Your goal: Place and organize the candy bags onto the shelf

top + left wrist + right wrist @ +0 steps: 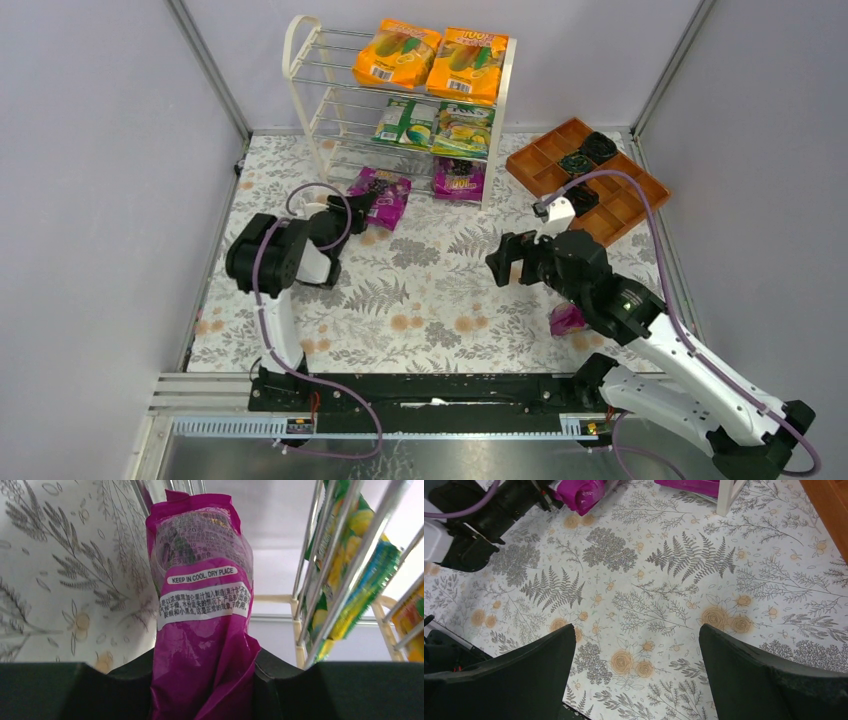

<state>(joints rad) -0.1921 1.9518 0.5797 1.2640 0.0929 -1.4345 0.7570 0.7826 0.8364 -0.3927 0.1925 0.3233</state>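
Note:
My left gripper is shut on a purple candy bag, held just in front of the bottom tier of the cream-white shelf; the left wrist view shows the bag clamped between the fingers, with chrome rods to its right. The shelf holds two orange bags on top, two green-yellow bags in the middle and one purple bag at the bottom right. My right gripper is open and empty above the floral cloth. Another purple bag lies under the right arm.
An orange compartmented tray with small black round objects stands at the back right. Grey walls and metal posts enclose the table. The left arm shows at the top left of the right wrist view.

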